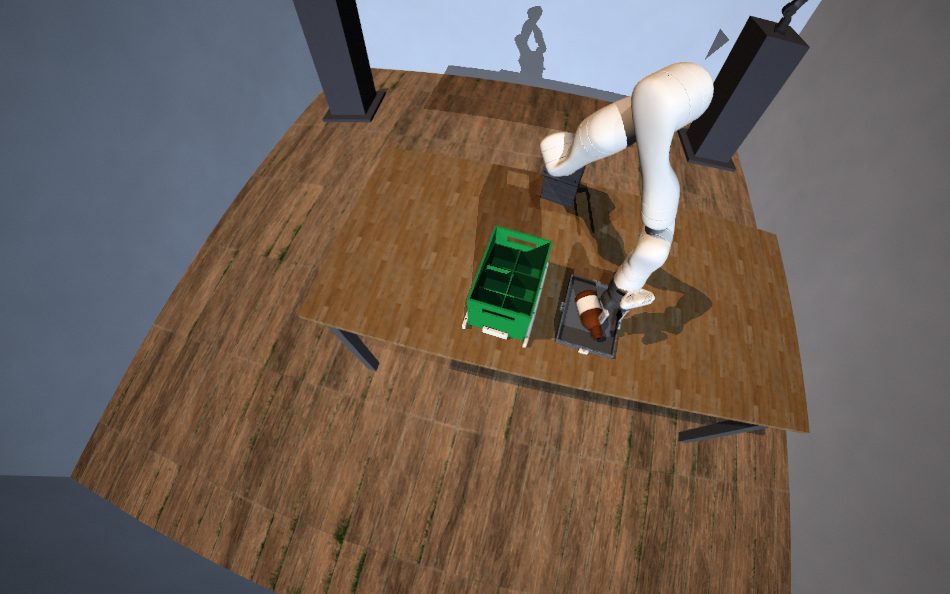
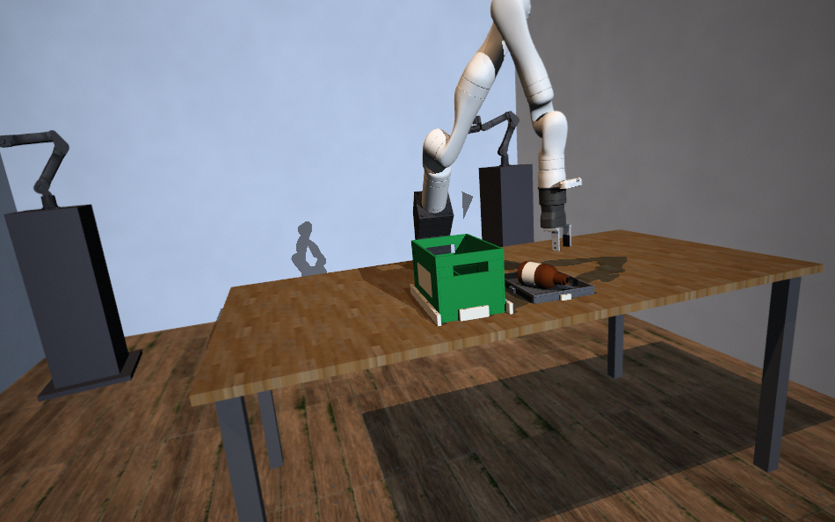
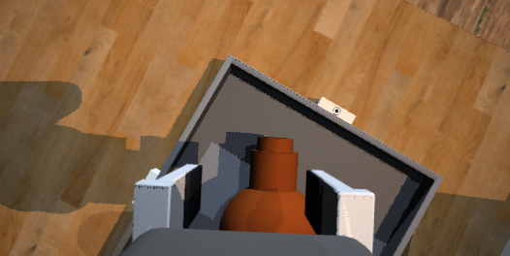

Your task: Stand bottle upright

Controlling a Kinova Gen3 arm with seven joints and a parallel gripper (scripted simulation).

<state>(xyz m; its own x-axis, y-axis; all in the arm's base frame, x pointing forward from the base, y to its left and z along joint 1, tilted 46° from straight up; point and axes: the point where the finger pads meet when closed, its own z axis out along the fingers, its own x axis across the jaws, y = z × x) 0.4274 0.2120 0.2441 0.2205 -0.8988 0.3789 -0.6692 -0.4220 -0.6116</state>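
Note:
A brown bottle [image 2: 540,274] with a pale label lies on its side in the dark grey tray [image 2: 548,288], its neck toward the table's front edge. It also shows in the overhead view [image 1: 590,313] on the tray [image 1: 586,317]. My gripper [image 2: 561,241] is open and empty, pointing down a little above the bottle. In the wrist view the bottle's neck and shoulder [image 3: 272,182] show below, between my two open fingers, which do not touch it. The bottle's base is hidden there.
A green crate [image 2: 458,276] with inner compartments stands on a pale base just left of the tray, also in the overhead view [image 1: 508,283]. A small pale tab [image 3: 336,111] sticks out from the tray's front rim. The table's front edge is close beyond the tray.

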